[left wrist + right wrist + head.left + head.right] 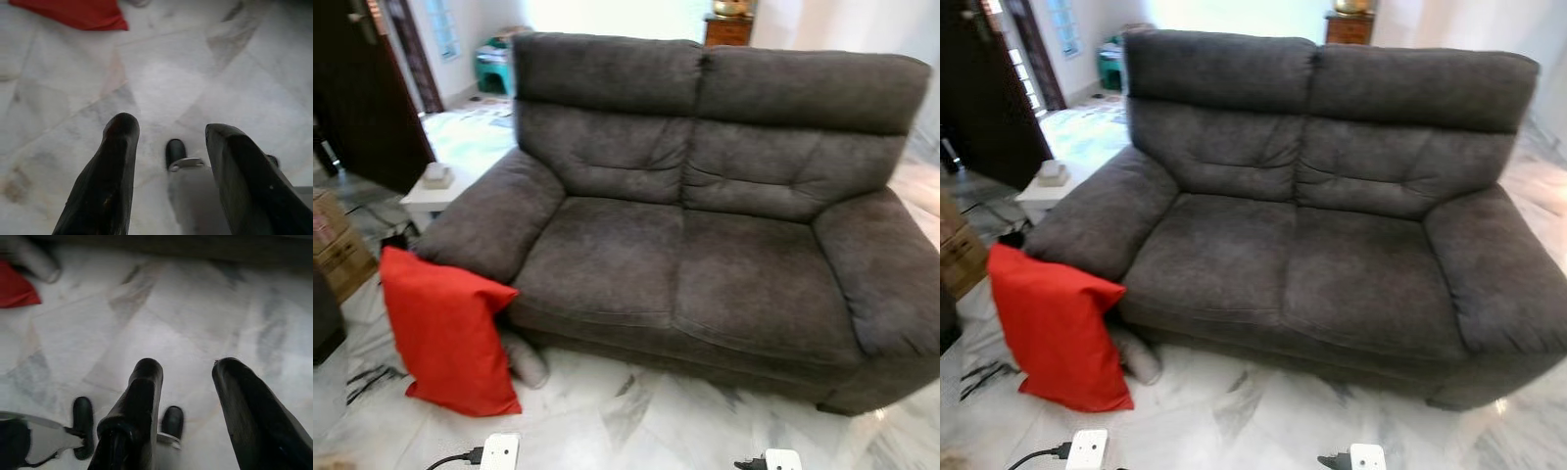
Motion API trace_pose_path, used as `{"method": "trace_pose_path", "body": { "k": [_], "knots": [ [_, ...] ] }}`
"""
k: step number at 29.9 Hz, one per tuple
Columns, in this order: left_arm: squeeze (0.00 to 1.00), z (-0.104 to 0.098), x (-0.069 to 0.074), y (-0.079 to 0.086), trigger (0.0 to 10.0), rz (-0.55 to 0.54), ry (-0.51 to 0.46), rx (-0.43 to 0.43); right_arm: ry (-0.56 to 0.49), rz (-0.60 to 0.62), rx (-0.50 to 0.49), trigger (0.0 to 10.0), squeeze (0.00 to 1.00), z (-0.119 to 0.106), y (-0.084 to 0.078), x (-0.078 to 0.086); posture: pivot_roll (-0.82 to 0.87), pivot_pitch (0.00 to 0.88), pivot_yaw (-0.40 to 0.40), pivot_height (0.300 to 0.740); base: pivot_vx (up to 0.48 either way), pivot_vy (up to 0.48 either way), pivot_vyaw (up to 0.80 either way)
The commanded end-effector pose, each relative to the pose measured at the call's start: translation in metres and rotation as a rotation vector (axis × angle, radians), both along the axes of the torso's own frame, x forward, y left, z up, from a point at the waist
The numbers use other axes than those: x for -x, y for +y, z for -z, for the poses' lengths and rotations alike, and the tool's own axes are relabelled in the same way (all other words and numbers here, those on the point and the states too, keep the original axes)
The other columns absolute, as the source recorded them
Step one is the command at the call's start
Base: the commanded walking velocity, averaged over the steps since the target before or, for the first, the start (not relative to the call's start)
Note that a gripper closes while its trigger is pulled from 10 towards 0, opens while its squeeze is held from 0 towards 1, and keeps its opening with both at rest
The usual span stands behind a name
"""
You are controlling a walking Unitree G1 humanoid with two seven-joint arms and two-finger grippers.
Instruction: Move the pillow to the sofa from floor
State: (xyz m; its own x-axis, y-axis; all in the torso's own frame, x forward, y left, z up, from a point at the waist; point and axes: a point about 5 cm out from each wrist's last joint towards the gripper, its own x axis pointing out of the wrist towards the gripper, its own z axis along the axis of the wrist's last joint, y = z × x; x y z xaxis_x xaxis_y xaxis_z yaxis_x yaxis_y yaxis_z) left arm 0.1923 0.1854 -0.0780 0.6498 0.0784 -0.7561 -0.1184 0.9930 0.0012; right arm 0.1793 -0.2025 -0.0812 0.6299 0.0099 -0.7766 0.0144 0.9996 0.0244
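Note:
A red pillow (448, 333) stands upright on the marble floor, leaning against the left armrest of a dark grey two-seat sofa (705, 264). The sofa's seat cushions are bare. In the left wrist view my left gripper (168, 134) hangs open above the floor, with a corner of the red pillow (78, 13) some way beyond its fingers. My right gripper (188, 372) is open too, over bare marble, and a red pillow corner (17, 289) shows off to one side.
A small white side table (433, 193) stands behind the sofa's left armrest, with cardboard boxes (335, 243) further left. A grey object (524, 360) lies under the sofa edge beside the pillow. The marble floor (626, 421) in front of the sofa is open.

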Motion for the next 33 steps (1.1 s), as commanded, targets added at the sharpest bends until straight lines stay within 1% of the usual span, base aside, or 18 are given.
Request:
{"method": "trace_pose_path", "body": {
  "k": [1,3,5,10,15,22,27,33],
  "knots": [
    [0.0,0.009,0.056,0.072,10.0,-0.063,0.174,-0.093,0.049,0.138,-0.223,10.0,0.0,0.0,0.027,-0.01,0.11,0.0,0.007,0.74,0.0,0.0,0.0],
    [0.0,0.009,0.055,0.072,10.0,-0.064,0.174,-0.092,0.049,0.139,-0.225,10.0,0.0,0.0,0.027,-0.01,0.11,0.0,0.008,0.74,0.0,0.0,0.0],
    [0.0,0.009,0.055,0.072,10.0,-0.064,0.175,-0.094,0.05,0.139,-0.227,10.0,0.0,0.0,0.028,-0.011,0.12,0.0,0.011,0.74,0.0,0.465,0.0],
    [0.0,0.009,0.053,0.071,10.0,-0.061,0.174,-0.096,0.05,0.145,-0.232,10.0,0.0,0.001,0.029,-0.011,0.12,0.0,0.01,0.74,0.0,0.0,0.0],
    [0.0,0.009,0.05,0.069,10.0,-0.064,0.17,-0.094,0.05,0.147,-0.236,10.0,0.0,0.001,0.029,-0.011,0.12,0.0,0.013,0.74,0.0,0.449,0.0],
    [0.0,0.006,0.043,0.068,10.0,-0.057,0.147,-0.094,0.049,0.151,-0.236,10.0,0.0,0.0,0.03,-0.011,0.12,0.0,0.014,0.74,0.0,0.459,0.0],
    [0.0,0.004,0.043,0.073,10.0,-0.058,0.143,-0.097,0.049,0.154,-0.237,10.0,0.0,0.001,0.029,-0.011,0.12,0.0,0.016,0.74,0.0,0.48,0.0],
    [0.0,0.004,0.042,0.073,10.0,-0.057,0.14,-0.096,0.049,0.155,-0.236,10.0,0.0,0.001,0.029,-0.011,0.12,0.0,0.014,0.74,0.0,0.48,0.0]
  ]
}}
